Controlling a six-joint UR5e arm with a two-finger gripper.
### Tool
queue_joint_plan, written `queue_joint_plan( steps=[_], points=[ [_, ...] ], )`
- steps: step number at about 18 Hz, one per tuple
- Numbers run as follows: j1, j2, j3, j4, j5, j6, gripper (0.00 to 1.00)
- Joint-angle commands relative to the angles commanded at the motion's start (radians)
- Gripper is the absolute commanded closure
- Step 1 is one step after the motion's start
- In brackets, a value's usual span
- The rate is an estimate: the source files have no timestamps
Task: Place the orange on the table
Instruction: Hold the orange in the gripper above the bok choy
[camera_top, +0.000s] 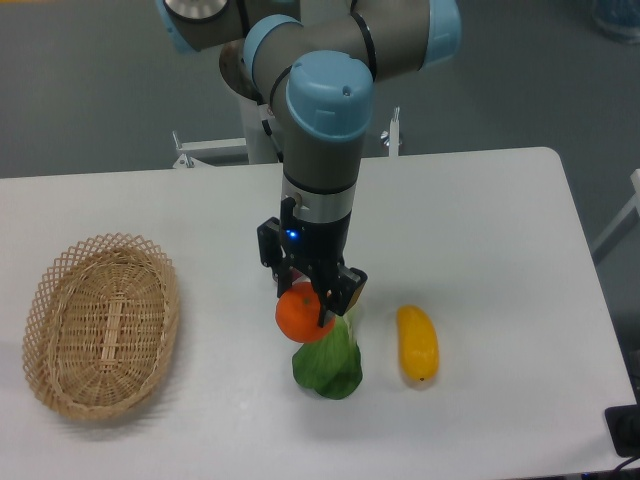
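Orange: the orange (303, 313) is small, round and glossy. It sits between the two fingers of the gripper (312, 305), above the middle front part of the table (480, 210). It is held well clear of the tabletop.

Gripper: it points down at a slant and its fingers are clenched on the orange, one dark finger (327, 309) crossing the right side of the fruit. A small blue light shows on the gripper body.

Arm: the UR5e arm (320, 120) comes from the far edge of the table; its grey tube and light-blue joint caps stand directly above the gripper.

Leafy green: a leafy green vegetable (330, 368) lies on the table just under and in front of the orange, partly covered by it in this view.

Yellow fruit: an elongated yellow fruit (417, 344) lies on the table near the right side of the green, not touching it.

Basket: an oval wicker basket (100, 322) stands on the left part of the table, well apart from the orange.

Table: white, matte, with rounded corners.
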Motion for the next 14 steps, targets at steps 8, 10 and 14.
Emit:
queue_joint_plan(
  steps=[8, 10, 14],
  points=[
    [0.0, 0.002, -0.009, 0.0, 0.002, 0.003, 0.33],
    [0.012, 0.008, -0.015, -0.002, 0.0, 0.027, 0.33],
    [0.05, 0.026, -0.06, 0.0, 0.002, 0.098, 0.33]
  ],
)
